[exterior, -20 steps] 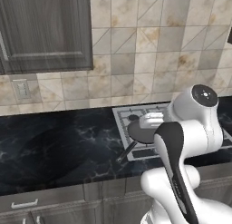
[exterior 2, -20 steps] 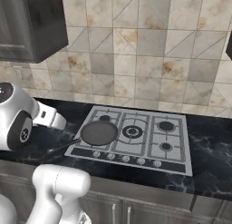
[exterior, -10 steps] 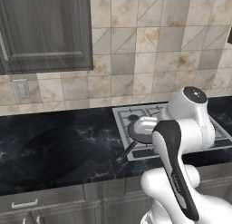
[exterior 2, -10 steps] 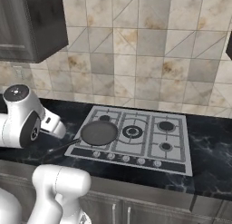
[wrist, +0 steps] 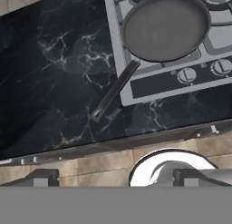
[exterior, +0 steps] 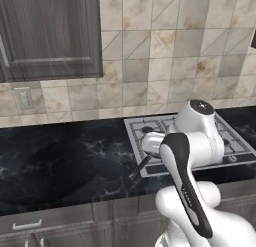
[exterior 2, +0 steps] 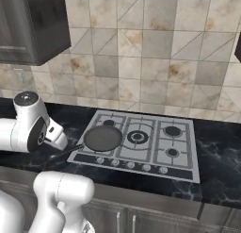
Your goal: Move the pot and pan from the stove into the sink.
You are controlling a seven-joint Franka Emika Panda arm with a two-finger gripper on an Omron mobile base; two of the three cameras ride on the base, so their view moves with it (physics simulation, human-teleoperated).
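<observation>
**A:** Where is the pan (wrist: 165, 26) found?

**B:** It is seated flat on the front left burner of the stove (exterior 2: 179, 154), a dark round disc with a shallow rim. Its long thin handle (wrist: 114, 90) is run out past the stove's left front corner and over the black marble bench (wrist: 54, 73), its free end pointing down toward the cabinet fronts.

**A:** And the pot?

**B:** No pot can be made out on the stove. Where it is cannot be told.

**A:** How is the pan placed relative to the fingers?

**B:** In the hand view the pan is seen ahead and above, with the handle slanting toward the camera, so the handle's free end is judged to be the nearest part. The long axis is laid diagonally from the bowl on the burner out to the bench edge. In the right base view the white arm (exterior 2: 29, 130) is held left of the stove, beside the handle's end but apart from it.

**A:** Are the fingers open or closed?

**B:** They are open; the tips are seen wide apart. Nothing is seen to be held.

**A:** The sink?

**B:** No sink is made out in the bench left of the stove.
</observation>
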